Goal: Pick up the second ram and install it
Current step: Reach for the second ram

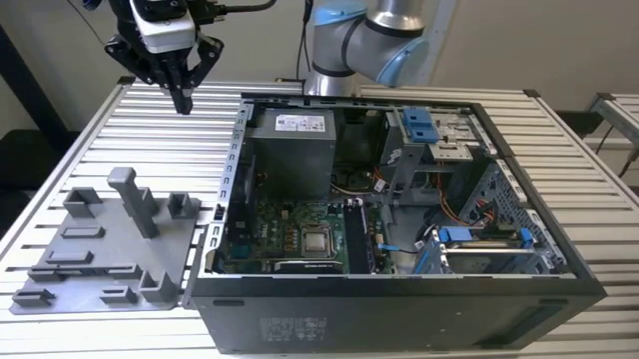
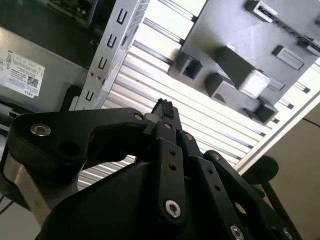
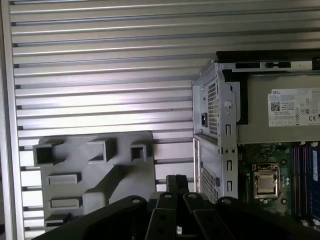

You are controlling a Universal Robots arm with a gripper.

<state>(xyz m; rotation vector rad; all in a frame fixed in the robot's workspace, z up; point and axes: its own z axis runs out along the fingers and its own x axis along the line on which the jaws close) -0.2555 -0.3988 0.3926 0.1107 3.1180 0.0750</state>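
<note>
Fingers [image 1: 184, 90] pressed together, tips meeting, nothing between them. They hang high over bare bench [image 1: 90, 134]. Grey tray [image 1: 105, 254] lies below the tips and well apart from them; a thin stick lies across two of its holders. Open case [image 1: 399, 318] sits off to the fingers' side, toward the exterior view's right.

Ram [image 3: 314, 171], as best I can judge, is the thin stick lying in the grey tray's holders. That puts it outside the case and far from the fingers. It is not yet latched.

Reading: pick-up and seating are still to be done, fingers well clear of the case.
</note>
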